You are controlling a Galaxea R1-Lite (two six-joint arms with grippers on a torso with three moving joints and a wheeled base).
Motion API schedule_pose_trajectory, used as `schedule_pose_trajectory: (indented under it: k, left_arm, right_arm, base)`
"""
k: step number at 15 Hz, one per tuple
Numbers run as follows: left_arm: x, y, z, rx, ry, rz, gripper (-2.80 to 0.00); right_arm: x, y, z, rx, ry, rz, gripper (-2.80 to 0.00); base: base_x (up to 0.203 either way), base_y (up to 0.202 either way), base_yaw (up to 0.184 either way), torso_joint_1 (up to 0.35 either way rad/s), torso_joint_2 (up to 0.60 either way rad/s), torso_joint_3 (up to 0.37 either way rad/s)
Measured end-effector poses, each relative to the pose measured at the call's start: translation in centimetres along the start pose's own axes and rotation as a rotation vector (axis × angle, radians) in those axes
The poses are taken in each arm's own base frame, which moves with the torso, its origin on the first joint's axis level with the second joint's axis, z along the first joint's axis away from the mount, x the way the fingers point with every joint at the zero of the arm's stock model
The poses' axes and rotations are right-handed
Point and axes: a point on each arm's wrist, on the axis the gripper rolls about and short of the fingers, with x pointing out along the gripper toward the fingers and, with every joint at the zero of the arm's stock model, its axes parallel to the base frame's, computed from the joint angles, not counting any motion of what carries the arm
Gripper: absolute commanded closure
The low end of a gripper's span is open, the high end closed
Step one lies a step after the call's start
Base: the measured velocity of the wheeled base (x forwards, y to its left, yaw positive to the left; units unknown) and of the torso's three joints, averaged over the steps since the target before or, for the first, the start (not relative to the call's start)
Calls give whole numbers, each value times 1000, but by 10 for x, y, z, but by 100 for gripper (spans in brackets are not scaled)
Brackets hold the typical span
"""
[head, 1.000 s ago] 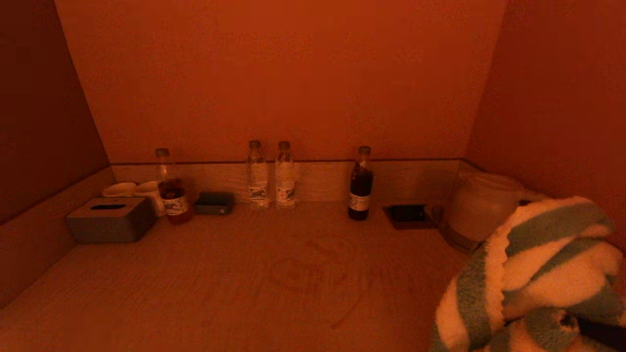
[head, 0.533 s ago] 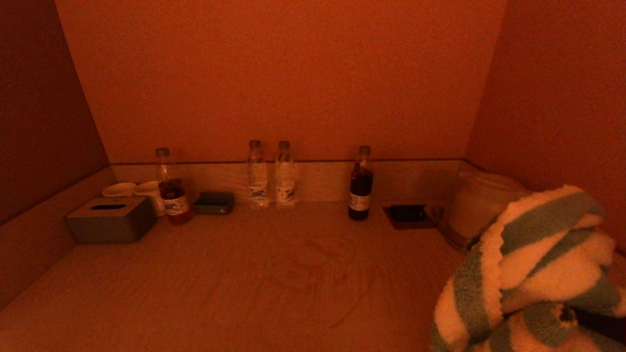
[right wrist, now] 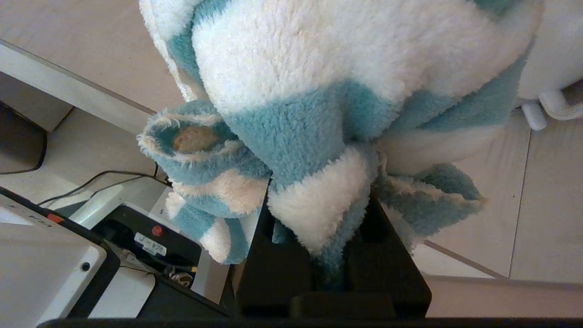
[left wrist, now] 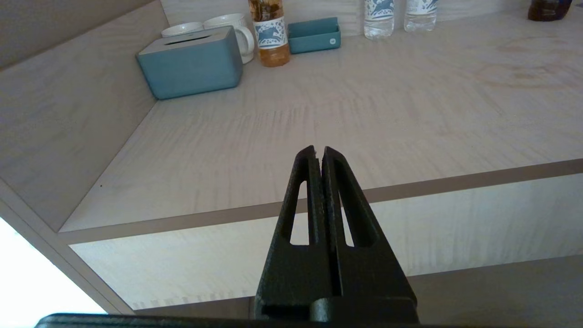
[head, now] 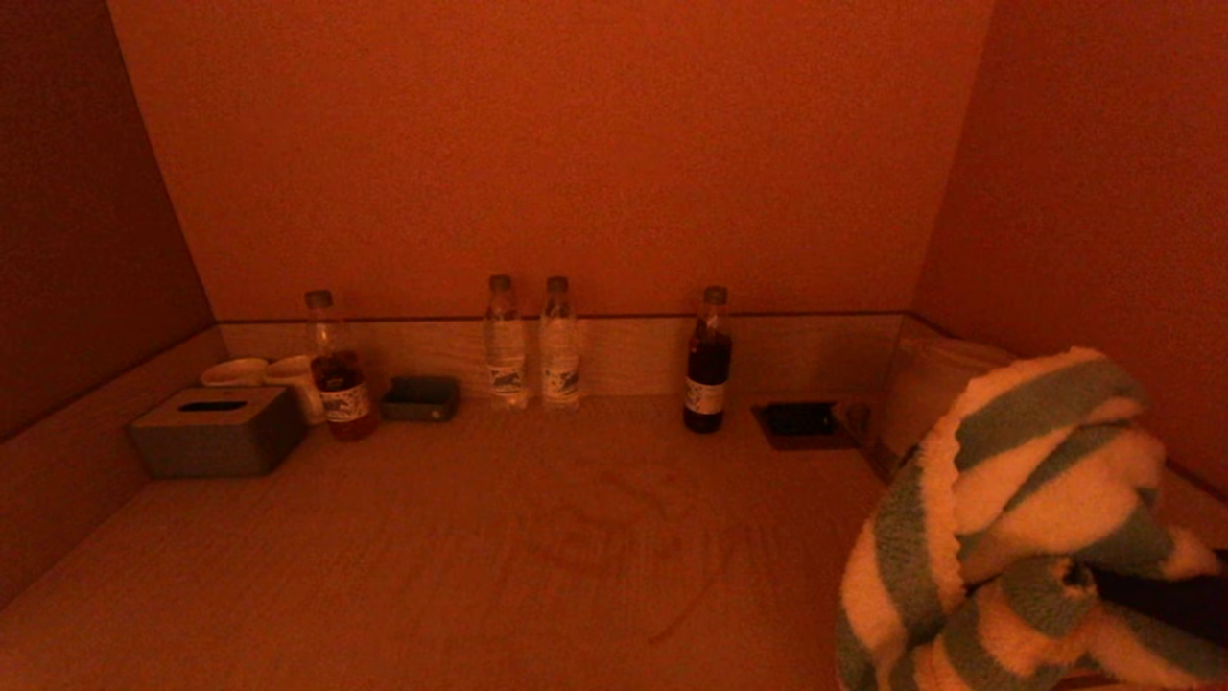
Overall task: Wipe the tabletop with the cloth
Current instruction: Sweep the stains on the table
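Observation:
A fluffy cloth (head: 1017, 518) with blue and white stripes hangs bunched at the near right of the head view, above the table's front right corner. My right gripper (right wrist: 319, 205) is shut on the cloth (right wrist: 319, 91), which hides its fingertips. The pale wooden tabletop (head: 537, 576) carries a reddish smear (head: 614, 537) at its middle. My left gripper (left wrist: 318, 152) is shut and empty, held in front of and above the table's front edge (left wrist: 319, 205); it does not show in the head view.
Along the back wall stand a grey-blue tissue box (head: 216, 432), two white cups (head: 264, 374), a tea bottle (head: 336, 369), a small blue box (head: 419, 397), two water bottles (head: 532, 345), a dark bottle (head: 708, 365), a dark tray (head: 796, 422) and a white kettle (head: 921, 384).
The right gripper has carried the cloth a little left, towards the table's middle. The left gripper's earlier position is not shown.

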Motion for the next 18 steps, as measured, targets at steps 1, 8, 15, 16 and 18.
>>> schedule_pose_trajectory:
  k: [1, 8, 15, 16, 18]
  left_arm:
    - [0, 0, 0, 0, 0, 1, 0]
    - [0, 0, 0, 0, 0, 0, 0]
    - [0, 0, 0, -1, 0, 0, 0]
    - [0, 0, 0, 0, 0, 1, 0]
    - [0, 0, 0, 0, 0, 0, 0]
  right_arm:
    - [2, -1, 1, 3, 6, 2, 0]
    - [32, -23, 18, 94, 10, -19, 0]
    - [52, -53, 49, 156, -45, -70, 0]
    - [56, -58, 55, 172, -48, -74, 0]
    - [65, -66, 62, 216, -46, -79, 0]
  base:
    - [0, 0, 0, 0, 0, 0]
    - [0, 0, 0, 0, 0, 0]
    - [0, 0, 0, 0, 0, 0]
    - [0, 0, 0, 0, 0, 0]
    - [0, 0, 0, 0, 0, 0]
